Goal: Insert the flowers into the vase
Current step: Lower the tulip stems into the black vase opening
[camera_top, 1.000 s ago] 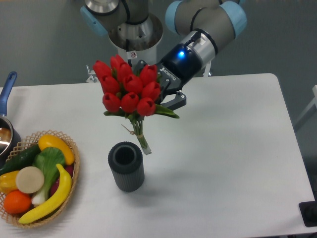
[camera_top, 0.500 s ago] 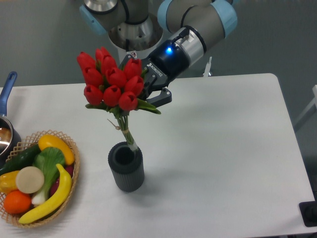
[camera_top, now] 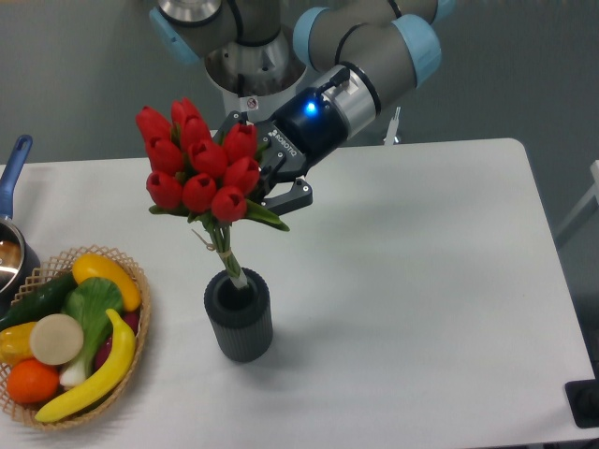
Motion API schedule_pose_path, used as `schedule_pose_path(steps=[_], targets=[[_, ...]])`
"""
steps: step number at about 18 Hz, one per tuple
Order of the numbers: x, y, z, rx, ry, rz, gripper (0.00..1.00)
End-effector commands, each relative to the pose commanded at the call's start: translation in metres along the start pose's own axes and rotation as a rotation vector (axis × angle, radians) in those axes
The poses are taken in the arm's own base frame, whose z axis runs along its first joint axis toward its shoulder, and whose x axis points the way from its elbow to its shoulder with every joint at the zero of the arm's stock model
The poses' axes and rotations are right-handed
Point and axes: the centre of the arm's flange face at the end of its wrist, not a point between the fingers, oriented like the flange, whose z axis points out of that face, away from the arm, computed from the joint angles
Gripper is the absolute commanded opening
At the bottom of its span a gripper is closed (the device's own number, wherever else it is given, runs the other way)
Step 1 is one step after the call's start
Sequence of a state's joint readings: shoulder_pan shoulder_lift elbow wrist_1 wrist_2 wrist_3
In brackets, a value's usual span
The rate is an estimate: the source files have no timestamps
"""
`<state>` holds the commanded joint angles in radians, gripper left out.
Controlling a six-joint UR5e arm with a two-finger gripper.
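Gripper [camera_top: 251, 178] holds the flowers [camera_top: 197, 166] clamped at the leaves, stem tips just inside the vase [camera_top: 240, 314] mouth near the fruit basket (bunch tilted left); straighten, lower slowly, release only once seated.
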<state>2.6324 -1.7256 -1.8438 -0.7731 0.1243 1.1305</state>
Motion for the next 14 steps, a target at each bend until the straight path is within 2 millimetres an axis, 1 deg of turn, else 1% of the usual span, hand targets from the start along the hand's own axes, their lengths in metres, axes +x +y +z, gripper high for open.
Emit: schedule_pose_path(steps=[3, 7, 9, 12, 14], targets=[[-0.004, 0.008, 0.002, -0.001, 0.003, -0.015, 0.48], [-0.005, 0.015, 0.005, -0.002, 0.010, -0.028, 0.48], [-0.008, 0.022, 0.009, -0.005, 0.017, -0.038, 0.48], [-0.014, 0.036, 0.011, -0.012, 0.016, -0.066, 0.48], [-0.018, 0.042, 0.012, -0.011, 0.018, -0.076, 0.48]])
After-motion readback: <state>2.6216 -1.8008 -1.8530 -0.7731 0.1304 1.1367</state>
